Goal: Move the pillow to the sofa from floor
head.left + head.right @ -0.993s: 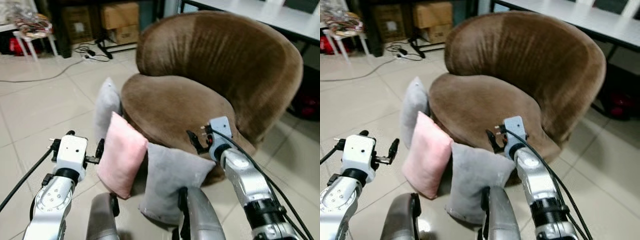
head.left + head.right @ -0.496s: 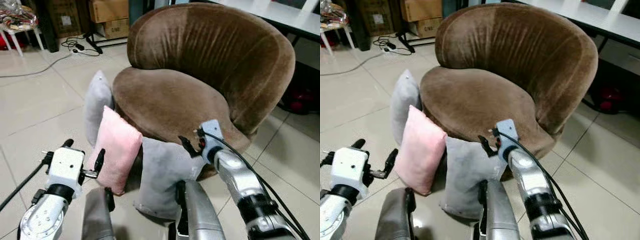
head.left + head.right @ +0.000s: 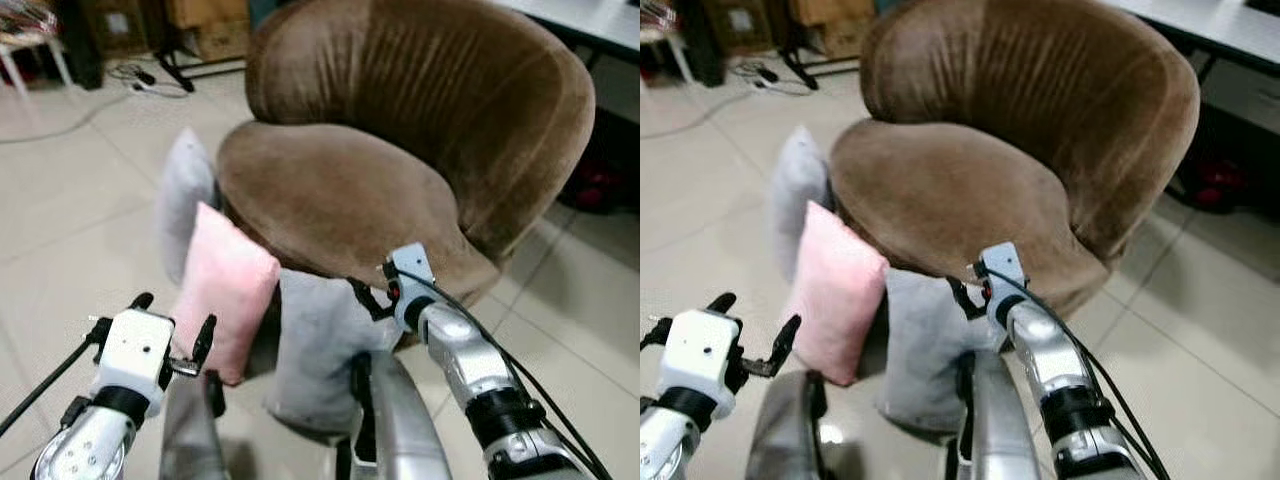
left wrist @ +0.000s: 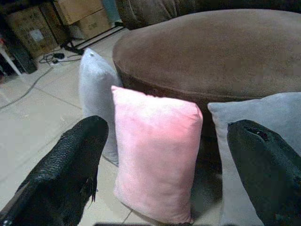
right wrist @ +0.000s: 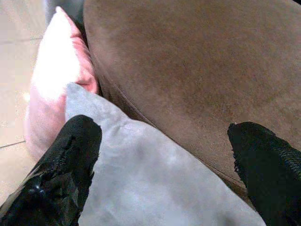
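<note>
A pink pillow (image 3: 225, 290) stands on edge on the floor against the front of the brown sofa chair (image 3: 340, 190). A grey pillow (image 3: 320, 350) leans to its right, and another grey pillow (image 3: 185, 190) stands behind it. My left gripper (image 3: 175, 320) is open, just short of the pink pillow (image 4: 155, 146), which lies in line between its fingers (image 4: 61, 165). My right gripper (image 3: 372, 298) is open at the top edge of the front grey pillow (image 5: 155, 183), by the sofa seat (image 5: 188, 70). Neither holds anything.
My own silver legs (image 3: 395, 425) are in front of the pillows at the bottom of the view. Cardboard boxes (image 3: 205, 25) and cables (image 3: 140, 75) lie at the far left. A table (image 3: 600, 20) with something red (image 3: 600, 185) under it is at the right. Open tiled floor (image 3: 70, 210) lies left.
The view has shifted nearer to the sofa and down. My right gripper has come closer to the front grey pillow's top edge. Both grippers remain open; the pillows have not moved.
</note>
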